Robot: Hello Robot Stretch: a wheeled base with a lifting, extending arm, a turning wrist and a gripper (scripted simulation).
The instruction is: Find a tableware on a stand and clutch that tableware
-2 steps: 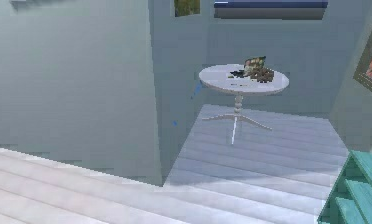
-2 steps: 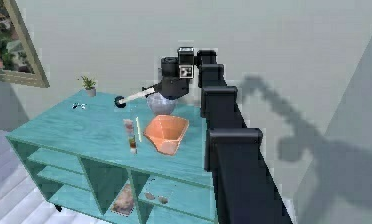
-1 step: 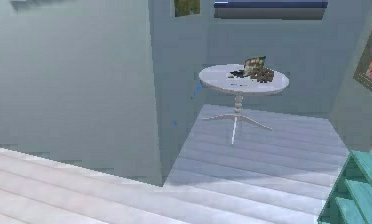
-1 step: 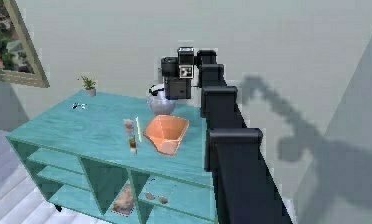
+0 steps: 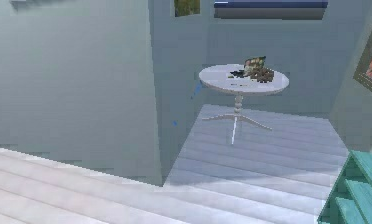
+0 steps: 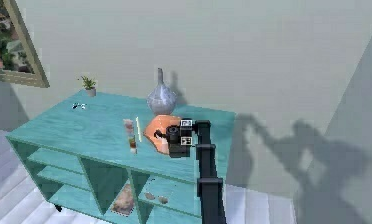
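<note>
A teal stand (image 6: 74,125) with open shelves runs across the arm side view's left and middle. On its top lies a rounded orange piece of tableware (image 6: 152,123), perhaps a bowl. The arm's dark bar (image 6: 208,180) rises from the bottom edge to the stand's top. My gripper (image 6: 156,136) is at that orange piece, which rests on the stand, so I cannot tell whether it holds anything. Just left of it are a narrow pinkish and brown thing (image 6: 128,126) and a thin pale stick (image 6: 138,133). A corner of the teal stand (image 5: 354,195) shows at the forward view's bottom right.
A grey vase (image 6: 161,95), a small potted plant (image 6: 88,86) and a tiny dark thing (image 6: 78,106) also sit on the stand. Lower shelves hold brownish things (image 6: 124,203). A framed picture (image 6: 14,45) hangs at the left. Ahead stands a round white pedestal table (image 5: 229,84) with clutter (image 5: 257,68), beside a wall corner.
</note>
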